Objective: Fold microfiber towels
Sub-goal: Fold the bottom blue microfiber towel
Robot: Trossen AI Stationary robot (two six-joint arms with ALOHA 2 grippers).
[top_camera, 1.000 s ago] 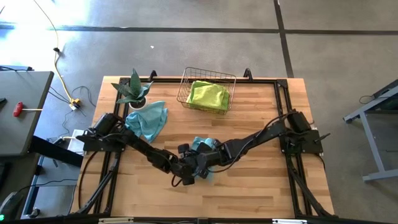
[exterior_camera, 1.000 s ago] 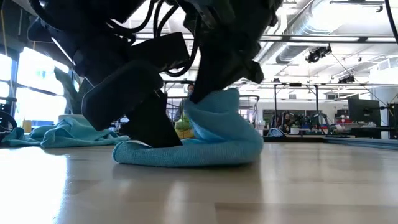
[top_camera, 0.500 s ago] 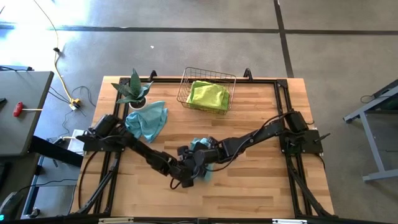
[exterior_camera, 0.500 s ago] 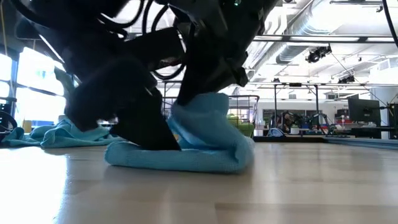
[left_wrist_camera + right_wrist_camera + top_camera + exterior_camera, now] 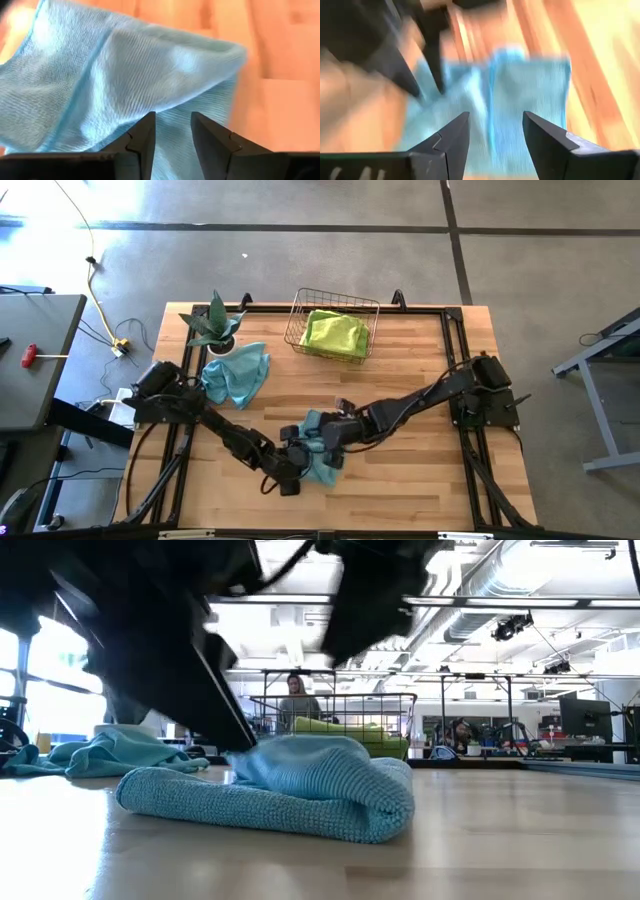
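- Three microfiber towels show on the wooden counter (image 5: 420,370): a folded teal towel (image 5: 318,452) near the front middle, a crumpled teal towel (image 5: 238,374) toward the back left beside the potted plant (image 5: 212,322), and a lime green towel (image 5: 335,333) lying in the wire basket (image 5: 371,320) at the back.
- From the low view the folded teal towel (image 5: 290,795) lies flat and doubled over, its rounded fold on that view's right and a looped, ribbed pile visible along the edge; the top layer humps up slightly.
- Left gripper (image 5: 292,480) sits at the front edge of that towel; its wrist view shows the two fingers (image 5: 142,142) part-way spread with towel cloth (image 5: 125,85) just ahead, and whether cloth is pinched between them I cannot tell.
- Right gripper (image 5: 322,442) is over the towel's back part, its fingers (image 5: 451,137) released and standing apart above the cloth (image 5: 520,95), holding nothing.
- Beyond the basket a person (image 5: 297,695) shows in the room.
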